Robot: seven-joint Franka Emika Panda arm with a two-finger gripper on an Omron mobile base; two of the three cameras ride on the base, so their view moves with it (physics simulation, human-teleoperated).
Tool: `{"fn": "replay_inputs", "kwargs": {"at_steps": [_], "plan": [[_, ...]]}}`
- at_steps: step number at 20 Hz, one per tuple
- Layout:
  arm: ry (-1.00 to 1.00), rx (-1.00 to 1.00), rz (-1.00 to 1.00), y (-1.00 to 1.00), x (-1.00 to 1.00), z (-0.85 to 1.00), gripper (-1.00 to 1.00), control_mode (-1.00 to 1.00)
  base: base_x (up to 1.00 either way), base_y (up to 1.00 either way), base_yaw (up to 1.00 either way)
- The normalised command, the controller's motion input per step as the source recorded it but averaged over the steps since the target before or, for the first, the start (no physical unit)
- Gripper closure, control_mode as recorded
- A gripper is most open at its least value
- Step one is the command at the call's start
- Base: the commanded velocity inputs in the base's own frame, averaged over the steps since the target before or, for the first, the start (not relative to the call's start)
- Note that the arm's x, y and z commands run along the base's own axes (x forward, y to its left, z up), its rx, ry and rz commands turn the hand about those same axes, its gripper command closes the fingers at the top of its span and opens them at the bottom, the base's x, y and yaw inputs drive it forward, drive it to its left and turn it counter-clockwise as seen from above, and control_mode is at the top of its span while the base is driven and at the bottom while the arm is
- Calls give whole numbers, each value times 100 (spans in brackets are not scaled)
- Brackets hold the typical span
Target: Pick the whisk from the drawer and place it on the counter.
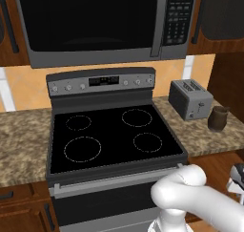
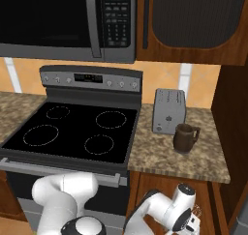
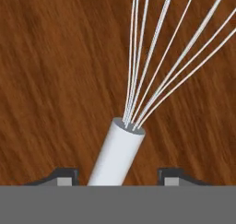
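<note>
The whisk's pale handle (image 3: 117, 154) rises between my two fingertips in the hand view, and its silvery wires (image 3: 156, 57) fan out toward the top right. It lies on the reddish-brown wooden floor of the drawer (image 3: 46, 80). My gripper (image 3: 118, 174) is open and straddles the handle, with a small gap on each side. In the right base view the hand (image 2: 193, 218) is low, below the edge of the speckled granite counter (image 2: 193, 156).
A silver toaster (image 2: 168, 110) and a dark brown mug (image 2: 185, 137) stand on the counter right of the black glass stovetop (image 1: 114, 135). A microwave (image 1: 95, 21) hangs above the stove. Bare granite lies in front of the toaster and mug.
</note>
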Motion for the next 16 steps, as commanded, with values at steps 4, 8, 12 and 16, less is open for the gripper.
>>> {"fn": "replay_inputs", "kwargs": {"at_steps": [4, 8, 12, 16], "plan": [[0, 0, 0, 0, 0, 0, 100, -100, 0, 0, 0], [-2, 0, 0, -7, -26, 9, 100, -100, 0, 0, 0], [0, 0, 0, -9, -33, 83, 100, -100, 0, 0, 0], [0, 0, 0, 0, -36, 100, 100, -100, 0, 0, 0]]}}
